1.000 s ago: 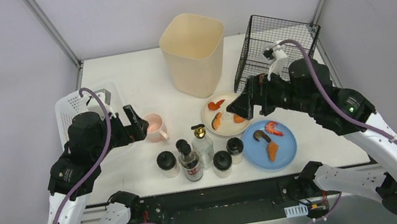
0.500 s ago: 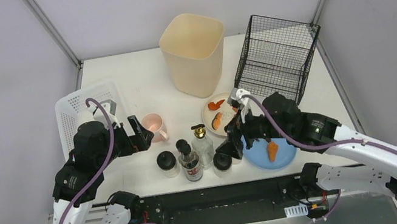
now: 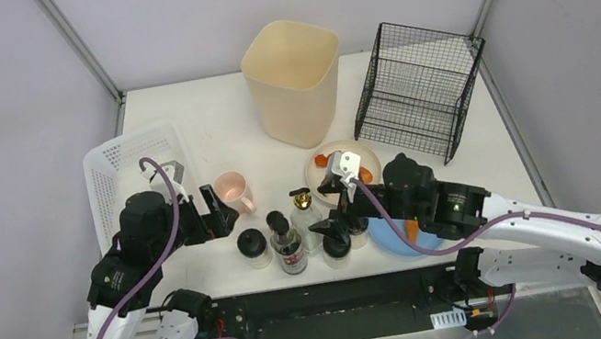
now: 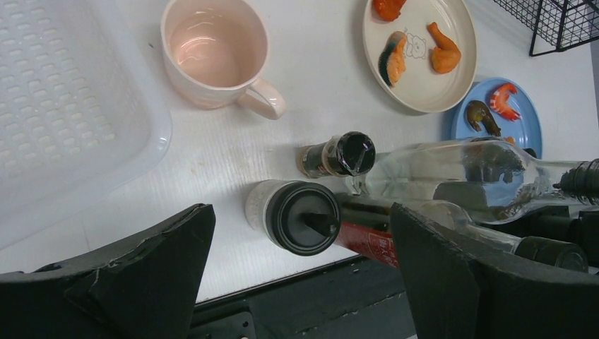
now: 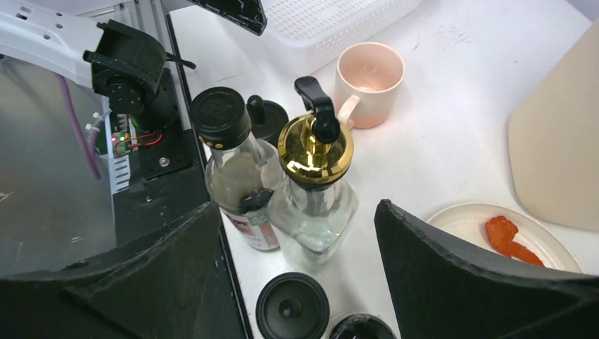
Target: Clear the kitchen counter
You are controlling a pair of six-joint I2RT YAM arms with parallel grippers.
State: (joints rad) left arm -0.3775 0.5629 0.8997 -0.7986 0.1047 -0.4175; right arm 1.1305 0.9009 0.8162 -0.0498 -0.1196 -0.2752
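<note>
The white kitchen counter (image 3: pixel 204 121) holds a pink mug (image 3: pixel 232 188), a cream plate (image 3: pixel 362 157) and a blue plate (image 3: pixel 399 244) with food bits, a gold-capped clear bottle (image 3: pixel 306 215), a dark sauce bottle (image 3: pixel 287 245) and black-lidded jars (image 3: pixel 252 245). My left gripper (image 3: pixel 215 210) is open and empty, hovering over a black-lidded jar (image 4: pixel 293 215) near the front edge. My right gripper (image 3: pixel 336 205) is open and empty. It straddles the view of the clear bottle (image 5: pixel 314 152), with the sauce bottle (image 5: pixel 229 155) beside it, touching neither.
A white perforated basket (image 3: pixel 128 167) sits at the left, a tall beige bin (image 3: pixel 293 80) at the back middle, and a black wire rack (image 3: pixel 416 88) at the back right. The jars and bottles crowd the front edge between the two grippers.
My right arm has swung from near the wire rack down and left, across the plates to the bottles. My left gripper has shifted slightly towards the front edge. Both stay open.
</note>
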